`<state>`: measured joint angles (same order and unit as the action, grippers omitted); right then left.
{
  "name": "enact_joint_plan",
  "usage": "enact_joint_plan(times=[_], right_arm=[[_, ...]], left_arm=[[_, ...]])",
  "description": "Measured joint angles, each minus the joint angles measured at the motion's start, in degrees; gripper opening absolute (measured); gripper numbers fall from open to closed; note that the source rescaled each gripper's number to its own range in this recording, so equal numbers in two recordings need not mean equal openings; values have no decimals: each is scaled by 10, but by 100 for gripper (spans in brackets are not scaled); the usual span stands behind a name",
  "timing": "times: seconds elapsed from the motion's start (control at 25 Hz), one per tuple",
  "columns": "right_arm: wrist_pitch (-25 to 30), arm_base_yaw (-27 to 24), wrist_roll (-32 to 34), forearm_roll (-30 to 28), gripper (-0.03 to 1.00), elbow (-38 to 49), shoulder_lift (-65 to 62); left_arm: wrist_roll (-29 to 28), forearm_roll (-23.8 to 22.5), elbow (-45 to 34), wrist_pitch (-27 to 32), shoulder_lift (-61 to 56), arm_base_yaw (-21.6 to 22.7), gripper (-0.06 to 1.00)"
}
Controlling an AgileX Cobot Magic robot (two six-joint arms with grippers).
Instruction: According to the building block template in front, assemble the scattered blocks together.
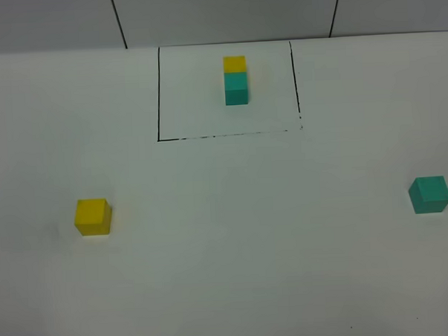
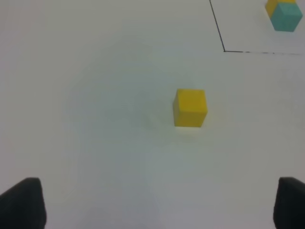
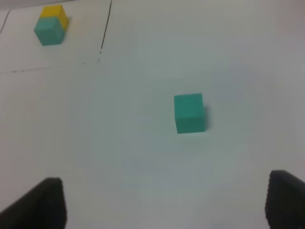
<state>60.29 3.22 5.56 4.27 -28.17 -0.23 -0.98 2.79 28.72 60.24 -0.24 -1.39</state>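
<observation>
Gaping, empty: left tool (image 2: 156,205) clear of yellow cube (image 2: 190,107), right tool (image 3: 162,202) clear of teal cube (image 3: 189,113).

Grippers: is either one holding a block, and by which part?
Nothing is held. The left gripper and right gripper both stand open and empty; the yellow cube and teal cube lie untouched on the table.

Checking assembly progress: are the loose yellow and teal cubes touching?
Apart. Exterior high view: yellow cube far left, teal cube far right, wide gap between them.
</observation>
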Motion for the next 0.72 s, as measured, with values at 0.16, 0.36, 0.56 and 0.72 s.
enact_joint_plan(times=[0.16, 0.36, 0.56, 0.72], right_arm=[[0, 0, 0, 0, 71, 0, 0], [0, 0, 0, 0, 71, 0, 0], [0, 0, 0, 0, 71, 0, 0], [0, 0, 0, 0, 71, 0, 0]], left_arm=[[0, 0, 0, 0, 0, 0, 98], [1, 0, 0, 0, 0, 0, 96], [10, -3, 23, -3, 7, 0, 95], [-16, -1, 84, 17, 62, 0, 94]])
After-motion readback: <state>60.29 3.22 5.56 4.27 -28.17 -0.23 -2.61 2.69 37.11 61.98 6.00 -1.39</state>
